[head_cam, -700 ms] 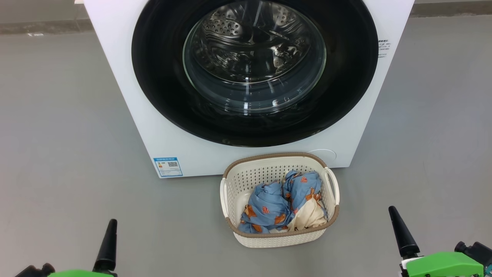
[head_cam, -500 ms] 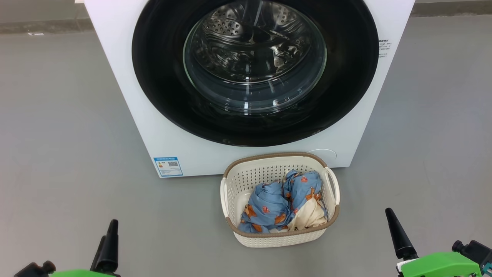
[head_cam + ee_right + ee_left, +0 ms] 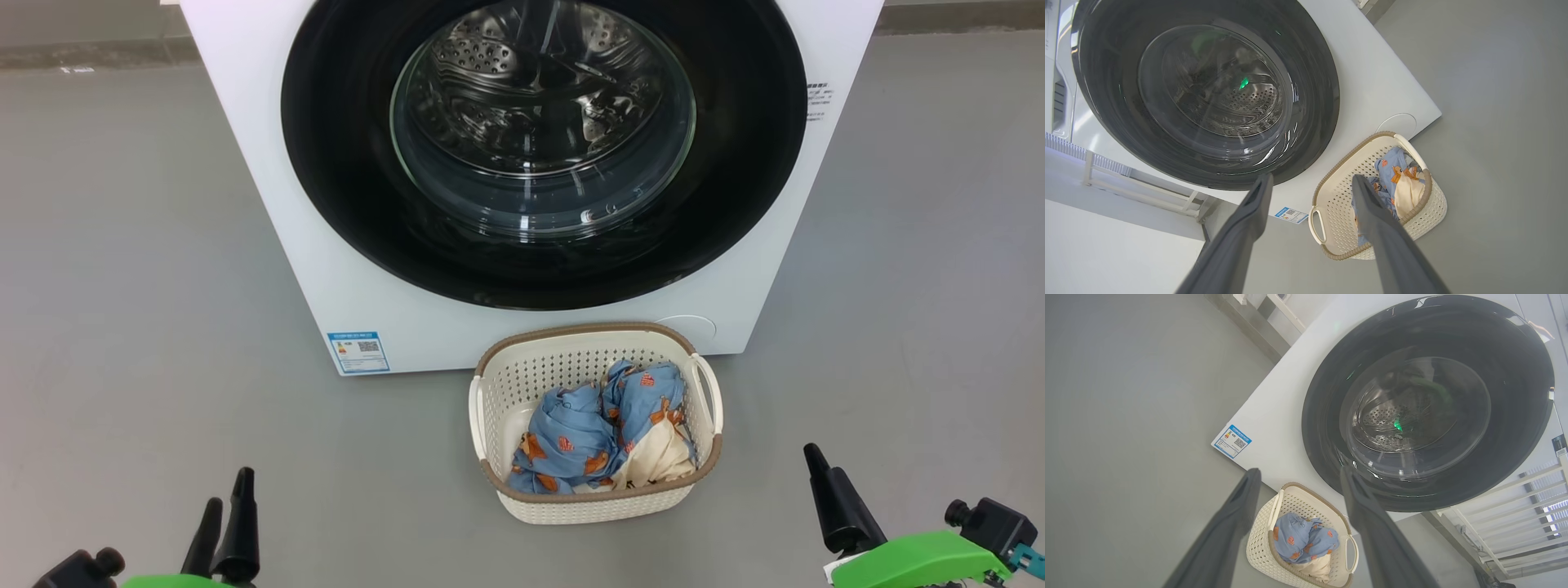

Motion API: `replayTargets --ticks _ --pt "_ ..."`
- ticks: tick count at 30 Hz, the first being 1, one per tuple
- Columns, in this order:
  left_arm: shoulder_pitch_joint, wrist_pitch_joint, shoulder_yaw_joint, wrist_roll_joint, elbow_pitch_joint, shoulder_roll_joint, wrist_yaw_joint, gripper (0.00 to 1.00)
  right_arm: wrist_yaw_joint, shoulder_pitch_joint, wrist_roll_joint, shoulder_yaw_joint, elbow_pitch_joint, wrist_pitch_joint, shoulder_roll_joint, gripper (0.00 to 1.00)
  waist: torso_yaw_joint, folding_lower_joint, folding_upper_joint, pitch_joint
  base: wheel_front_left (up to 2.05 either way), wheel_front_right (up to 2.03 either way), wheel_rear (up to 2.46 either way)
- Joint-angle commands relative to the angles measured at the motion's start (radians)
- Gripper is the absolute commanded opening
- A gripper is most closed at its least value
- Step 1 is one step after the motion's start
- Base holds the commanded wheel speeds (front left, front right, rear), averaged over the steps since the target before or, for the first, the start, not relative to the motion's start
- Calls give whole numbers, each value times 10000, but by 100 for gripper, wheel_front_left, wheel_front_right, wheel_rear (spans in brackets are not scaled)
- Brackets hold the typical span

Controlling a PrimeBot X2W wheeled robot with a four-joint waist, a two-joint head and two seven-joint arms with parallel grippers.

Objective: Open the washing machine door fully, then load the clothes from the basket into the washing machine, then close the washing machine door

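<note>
A grey floor (image 3: 122, 245) is extending around the work area. At the lower left of the head view, the left gripper (image 3: 229, 487) is hovering above the floor, its two dark fingers spread wide apart and gripping nothing. The washing machine (image 3: 343, 269) is standing at the centre, with a blue label (image 3: 357, 352) at its lower left corner. The washing machine door (image 3: 343, 163) is sitting shut against the front panel, and the steel drum is showing through its glass. The basket (image 3: 522, 376) is resting on the floor just in front of the machine, right of the label. The clothes (image 3: 571, 433) are lying bunched inside it, blue print beside cream cloth. At the lower right, the right gripper (image 3: 1312, 179) is hovering with its fingers fully parted and empty, well apart from the basket.
</note>
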Motion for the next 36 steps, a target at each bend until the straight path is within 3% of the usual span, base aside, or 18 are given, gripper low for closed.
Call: replayTargets --ticks 1,36 --pt "-163 -157 147 432 -349 233 -24 100 8 -440 -404 175 -194 -167 -148 100 -1 -1 -1 12 0 0 0" --pt "82 -1159 -126 4345 -761 527 -33 100 12 -516 -3920 736 -11 -1163 -392 100 -36 -1 -1 11 0 0 0"
